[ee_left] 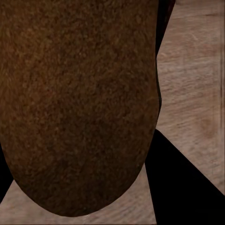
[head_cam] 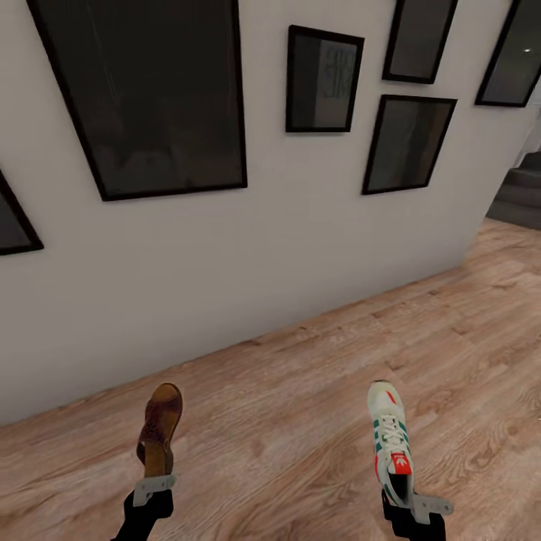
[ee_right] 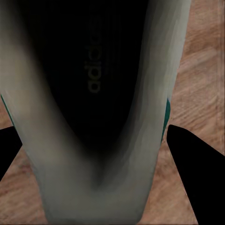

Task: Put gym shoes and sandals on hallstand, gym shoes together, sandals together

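One brown sandal [head_cam: 160, 430] hangs above the corridor floor [head_cam: 300, 421] at the lower left of the head view, with my left gripper [head_cam: 153, 487] shut on its heel end. Its brown sole [ee_left: 79, 103] looms large in the left wrist view. At the lower right, a cream-white gym shoe [head_cam: 391, 439] with green stripes and a red tongue tab is held by its heel in my right gripper [head_cam: 413, 502]. The shoe's dark inside and heel rim [ee_right: 93, 108] sit close to the right wrist camera. The hallstand is out of view.
A white wall [head_cam: 225, 248] with several black-framed pictures [head_cam: 150, 90] stands straight ahead. The wood-plank floor runs off to the right, toward a dark grey step [head_cam: 518, 195] at the far right edge.
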You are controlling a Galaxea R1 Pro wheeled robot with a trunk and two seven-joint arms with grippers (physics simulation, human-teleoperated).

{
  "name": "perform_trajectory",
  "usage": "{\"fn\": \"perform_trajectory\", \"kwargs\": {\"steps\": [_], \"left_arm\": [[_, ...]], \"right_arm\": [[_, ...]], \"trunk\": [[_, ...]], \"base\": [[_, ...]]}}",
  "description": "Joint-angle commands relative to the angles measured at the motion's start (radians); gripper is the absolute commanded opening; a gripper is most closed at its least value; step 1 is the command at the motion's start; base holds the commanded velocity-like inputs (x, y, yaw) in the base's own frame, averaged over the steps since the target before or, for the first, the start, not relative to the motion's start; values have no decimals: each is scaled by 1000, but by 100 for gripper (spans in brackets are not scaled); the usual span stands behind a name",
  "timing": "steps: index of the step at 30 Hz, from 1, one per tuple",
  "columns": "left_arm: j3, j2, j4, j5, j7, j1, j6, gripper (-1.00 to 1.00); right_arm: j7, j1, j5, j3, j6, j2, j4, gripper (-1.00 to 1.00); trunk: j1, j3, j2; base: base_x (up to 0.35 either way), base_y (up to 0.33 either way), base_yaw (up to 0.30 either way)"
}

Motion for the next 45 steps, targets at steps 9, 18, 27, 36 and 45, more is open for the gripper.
{"fn": "perform_trajectory", "kwargs": {"steps": [9,18,27,36,45], "left_arm": [[10,-1,0,-10,-2,-1,-4,-100],[11,-1,0,-10,-2,-1,-5,-100],[11,-1,0,-9,-2,-1,-5,-100],[11,-1,0,-10,-2,-1,-5,-100],[11,-1,-3,-10,-2,-1,-5,-100]], "right_arm": [[-5,-1,8,-3,-3,0,2,-100],[-4,-1,8,-3,-3,0,2,-100],[-4,-1,8,-3,-3,0,2,-100],[-4,-1,8,-3,-3,0,2,-100],[-5,-1,8,-3,-3,0,2,-100]], "trunk": [[0,-1,0],[0,-1,0],[0,-1,0],[0,-1,0],[0,-1,0]], "base": [[266,-185,-300],[300,-138,-300],[301,-135,-300],[290,-148,-300],[243,-191,-300]]}}
